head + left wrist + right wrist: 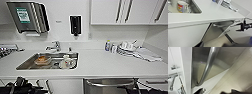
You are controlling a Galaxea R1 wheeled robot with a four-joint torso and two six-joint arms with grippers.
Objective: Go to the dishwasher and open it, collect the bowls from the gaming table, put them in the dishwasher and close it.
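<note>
At the far left of the table (105, 67) a dish rack (6, 48) holds washed things beside the sink. On the wall above it hangs a towel dispenser (27, 16), set where wet hands can reach it. The sink (48, 60) sits left of centre with the tap (53, 46) at its far edge. In the basin lie a brown bowl (42, 60) and a striped mug (67, 61) (the mug also appears in the left wrist view (182, 6)), presumably left there for washing. The soap dispenser (75, 25) is on the wall just right of the tap, again within reach of the basin.

Further right, on the far side of the table, a small bottle (107, 45) stands near a pile of plates and cups (126, 47), with a cloth (147, 55) spread beside it.

Below the table's near edge, right of centre, is the dishwasher (108, 87), its steel front and curved bar handle (110, 82) facing the robot. It appears closed. The right end effector (241, 26) reaches in from the right, close to the handle's level, likely to pull the door open. I cannot tell whether its fingers are apart or together. The same goes for the left end effector, whose dark arm sits low at near left (21, 86).
</note>
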